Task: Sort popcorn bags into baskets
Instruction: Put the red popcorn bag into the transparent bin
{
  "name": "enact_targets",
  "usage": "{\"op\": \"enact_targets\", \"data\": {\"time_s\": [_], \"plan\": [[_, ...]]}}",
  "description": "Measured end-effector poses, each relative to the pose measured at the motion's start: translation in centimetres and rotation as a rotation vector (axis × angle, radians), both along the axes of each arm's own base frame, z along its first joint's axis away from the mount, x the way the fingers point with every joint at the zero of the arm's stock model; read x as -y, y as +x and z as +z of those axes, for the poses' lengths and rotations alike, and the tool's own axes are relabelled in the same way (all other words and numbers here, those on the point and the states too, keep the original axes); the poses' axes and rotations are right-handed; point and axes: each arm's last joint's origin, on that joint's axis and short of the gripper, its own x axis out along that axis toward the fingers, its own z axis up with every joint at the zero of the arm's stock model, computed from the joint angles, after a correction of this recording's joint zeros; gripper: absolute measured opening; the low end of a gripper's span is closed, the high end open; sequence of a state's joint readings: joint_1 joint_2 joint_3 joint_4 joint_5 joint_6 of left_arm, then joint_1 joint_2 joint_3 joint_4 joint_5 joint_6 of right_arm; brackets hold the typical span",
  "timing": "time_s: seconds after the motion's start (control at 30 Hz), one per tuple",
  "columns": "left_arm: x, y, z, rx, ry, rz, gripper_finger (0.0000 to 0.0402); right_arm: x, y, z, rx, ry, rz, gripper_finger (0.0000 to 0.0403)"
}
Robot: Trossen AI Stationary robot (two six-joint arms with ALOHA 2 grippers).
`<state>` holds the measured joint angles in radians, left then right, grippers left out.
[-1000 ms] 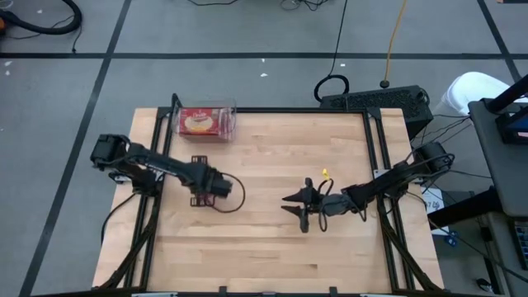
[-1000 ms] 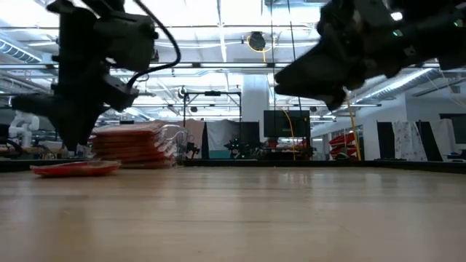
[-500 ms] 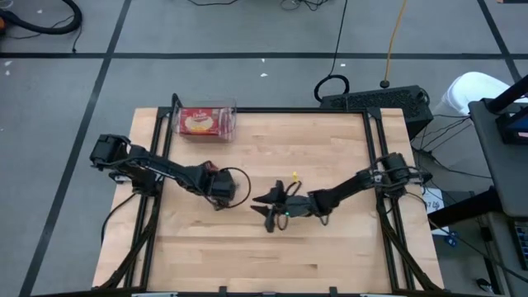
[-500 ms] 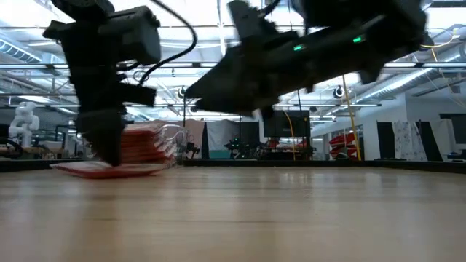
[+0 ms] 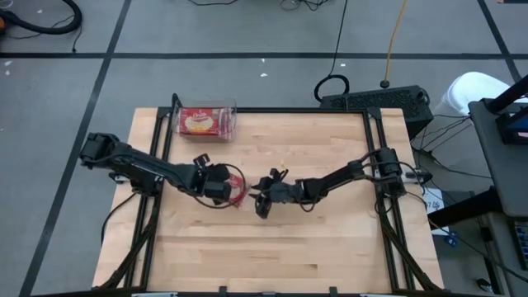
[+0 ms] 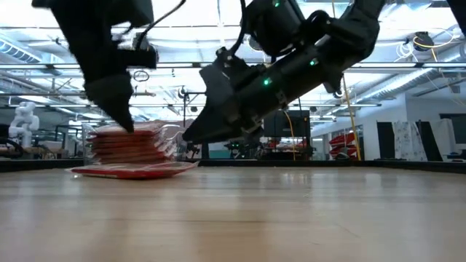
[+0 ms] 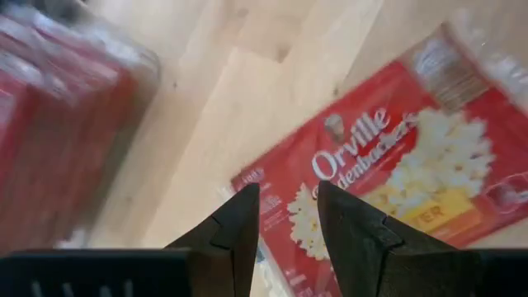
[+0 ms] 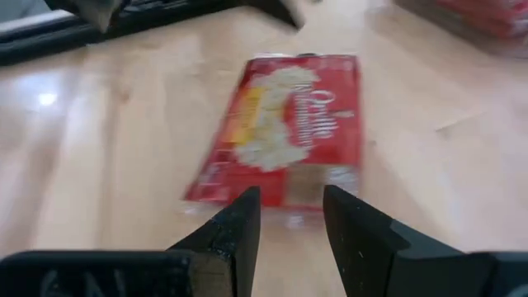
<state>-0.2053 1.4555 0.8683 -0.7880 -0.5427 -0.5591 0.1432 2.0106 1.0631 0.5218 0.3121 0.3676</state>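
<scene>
Pick-up stage: flat red popcorn packet [image 5: 238, 191] lies on the wooden table [image 5: 272, 256] near centre. Left gripper [image 5: 221, 188], at its nine o'clock, and right gripper [image 5: 262, 203], at its three o'clock, both hold fingers slightly spread, empty. Clear plastic bin [image 5: 206, 121], stacked with packets, sits at eleven o'clock. Next likely: pinch packet edge, carry binward.

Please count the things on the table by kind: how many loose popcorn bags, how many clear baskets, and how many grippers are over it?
Loose popcorn bag lying flat on the table: 1
Clear basket, filled with a stack of bags too packed to count: 1
Grippers, left gripper and right gripper, both near the loose bag: 2
Total: 4
</scene>
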Motion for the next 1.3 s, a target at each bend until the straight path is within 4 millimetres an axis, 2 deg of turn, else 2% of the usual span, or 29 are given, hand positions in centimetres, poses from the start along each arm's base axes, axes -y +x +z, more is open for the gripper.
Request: {"op": "enact_targets", "data": {"time_s": [0.17, 0.33, 0.57, 0.7, 0.8, 0.93, 1.2, 1.3], "plan": [[0.0, -1.9, -3.9, 0.026, -0.099, 0.096, 0.0131, 1.5, 0.1, -0.1, -0.012, 0.026, -0.041, 0.0128], [0.4, -3.2, -7.1, 0.212, -0.145, 0.142, 0.0131, 3.2, 0.2, -0.4, -0.024, 0.176, -0.021, 0.0138], [0.3, -3.6, -8.4, 0.346, -0.176, 0.14, 0.0131, 4.2, -0.2, -1.0, -0.102, 0.224, -0.019, 0.0216], [0.3, -3.6, -8.4, 0.343, -0.173, 0.133, 0.0131, 4.3, -0.4, -1.3, -0.119, 0.238, -0.018, 0.0228], [0.3, -3.6, -8.4, 0.342, -0.175, 0.132, 0.0131, 4.2, -0.5, -1.3, -0.127, 0.281, 0.03, 0.0207], [0.4, -3.5, -8.4, 0.347, -0.181, 0.132, 0.0131, 4.1, -0.5, -1.3, -0.13, 0.283, 0.06, 0.0156], [0.5, -3.0, -8.2, 0.408, -0.196, 0.11, 0.0131, 4.0, -0.4, -1.2, -0.124, 0.191, 0.123, 0.0018], [0.6, -2.8, -7.8, 0.423, -0.202, 0.076, 0.0131, 3.9, -0.4, -1.1, -0.119, 0.167, 0.143, 0.0009]]}}
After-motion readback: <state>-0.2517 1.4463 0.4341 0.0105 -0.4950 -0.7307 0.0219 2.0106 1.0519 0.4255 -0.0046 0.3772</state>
